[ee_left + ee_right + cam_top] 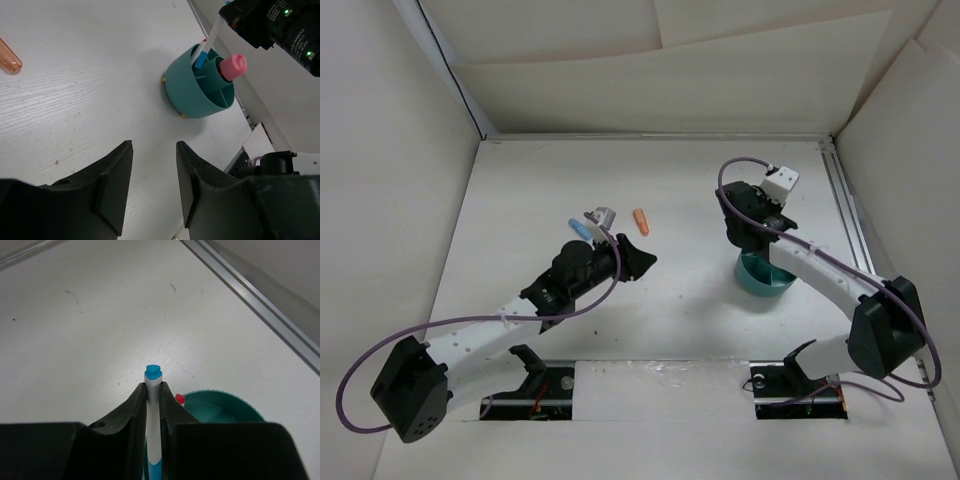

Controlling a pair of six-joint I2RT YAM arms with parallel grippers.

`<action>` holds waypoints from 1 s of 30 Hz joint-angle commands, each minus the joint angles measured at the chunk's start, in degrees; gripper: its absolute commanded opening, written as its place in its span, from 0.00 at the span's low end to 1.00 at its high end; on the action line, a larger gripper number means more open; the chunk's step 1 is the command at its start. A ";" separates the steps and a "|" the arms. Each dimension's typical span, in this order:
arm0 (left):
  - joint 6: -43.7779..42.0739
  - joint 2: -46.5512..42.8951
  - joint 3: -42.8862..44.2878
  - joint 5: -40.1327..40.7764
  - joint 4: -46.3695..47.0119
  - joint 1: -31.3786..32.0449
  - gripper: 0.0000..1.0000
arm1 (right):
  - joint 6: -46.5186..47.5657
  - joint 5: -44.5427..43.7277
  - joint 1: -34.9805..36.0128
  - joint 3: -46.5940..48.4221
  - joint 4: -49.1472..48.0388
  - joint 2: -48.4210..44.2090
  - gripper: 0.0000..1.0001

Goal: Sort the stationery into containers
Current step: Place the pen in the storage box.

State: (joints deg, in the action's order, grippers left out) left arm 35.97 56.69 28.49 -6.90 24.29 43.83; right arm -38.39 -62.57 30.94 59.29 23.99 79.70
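The teal cup [763, 278] stands on the table at the right, under my right gripper [758, 238]. In the right wrist view my right gripper [153, 388] is shut on a white pen with a blue cap [153, 373], held upright over the cup's rim [227, 399]. A red pen cap [179, 399] shows at the rim. In the left wrist view the cup [192, 87] holds a pink-capped marker [233, 66] and the white pen [212, 35]. My left gripper [154, 150] is open and empty above the bare table. An orange marker [641, 220] and a light blue piece [579, 227] lie beyond it.
White walls enclose the table on the left, back and right. A metal rail [845, 215] runs along the right edge. The orange marker [9, 57] lies at the left edge of the left wrist view. The right arm [280, 30] hangs over the cup.
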 commanded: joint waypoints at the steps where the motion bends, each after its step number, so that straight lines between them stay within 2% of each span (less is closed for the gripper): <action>1: -0.37 -2.11 -0.54 1.01 0.14 0.20 0.36 | -4.84 -3.88 0.26 1.88 3.33 1.24 0.00; 13: -0.90 -2.11 -0.54 4.00 -1.71 0.20 0.36 | -9.51 -6.87 0.88 2.94 8.09 4.23 0.00; 20: -0.90 -2.63 -0.54 8.73 -5.05 0.20 0.36 | -15.04 -6.87 2.81 4.08 12.66 6.60 0.00; 24: -0.37 -3.16 -1.07 11.37 -7.67 0.20 0.36 | -16.63 -7.48 4.74 5.13 14.42 7.13 0.06; 26: -0.37 -4.56 -1.59 12.07 -8.30 0.20 0.36 | -17.33 -7.48 4.75 5.14 15.82 7.13 0.13; 27: -0.37 -4.57 -1.60 12.78 -8.91 0.20 0.36 | -17.85 -7.48 4.75 5.14 15.83 7.13 0.13; 28: -0.37 -5.26 -2.12 12.78 -8.91 0.20 0.39 | -17.86 -7.48 4.75 5.14 16.35 7.13 0.18; 30: 0.15 -5.97 -2.12 13.92 -9.96 0.20 0.40 | -17.86 -7.48 4.75 5.14 16.35 6.52 0.18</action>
State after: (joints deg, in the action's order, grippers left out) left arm 35.92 52.66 26.85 4.34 15.16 43.83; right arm -54.17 -67.79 35.33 62.11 38.59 86.83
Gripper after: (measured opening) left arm 0.398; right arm 0.187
